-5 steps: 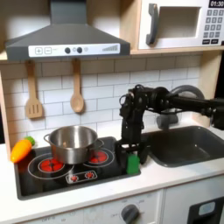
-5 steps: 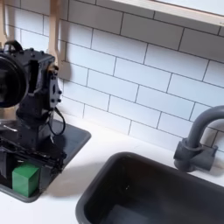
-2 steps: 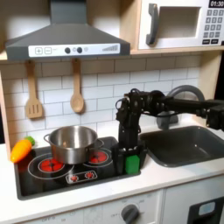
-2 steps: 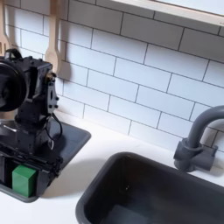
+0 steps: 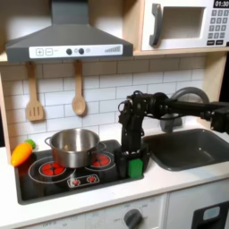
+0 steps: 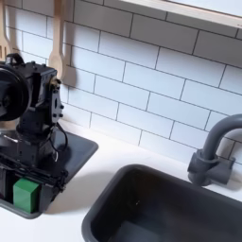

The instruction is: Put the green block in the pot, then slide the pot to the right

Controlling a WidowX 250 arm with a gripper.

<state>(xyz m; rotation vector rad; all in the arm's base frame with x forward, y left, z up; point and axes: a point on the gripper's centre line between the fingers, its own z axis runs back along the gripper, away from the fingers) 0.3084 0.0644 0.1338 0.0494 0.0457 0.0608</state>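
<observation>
The green block (image 5: 135,166) is a small bright cube on the stove's right front corner. My gripper (image 5: 135,172) has come straight down over it and stands open, a black finger on each side of the block. In the second exterior view the green block (image 6: 25,193) shows low between the fingers (image 6: 48,181) of the gripper (image 6: 27,197), with slim gaps beside it. The silver pot (image 5: 73,148) sits on the stove's burners, to the block's left in the first exterior view, apart from the gripper.
An orange carrot (image 5: 21,153) lies at the black stove top's (image 5: 54,185) left edge. The dark sink basin (image 5: 192,148) and grey faucet (image 6: 210,156) lie right of the gripper. A spatula (image 5: 34,94) and a spoon (image 5: 79,93) hang on the tiled wall.
Since a second ago the gripper has stayed down around the green block. Nothing has visibly moved over the last 0.4 s. The pot and block stayed put.
</observation>
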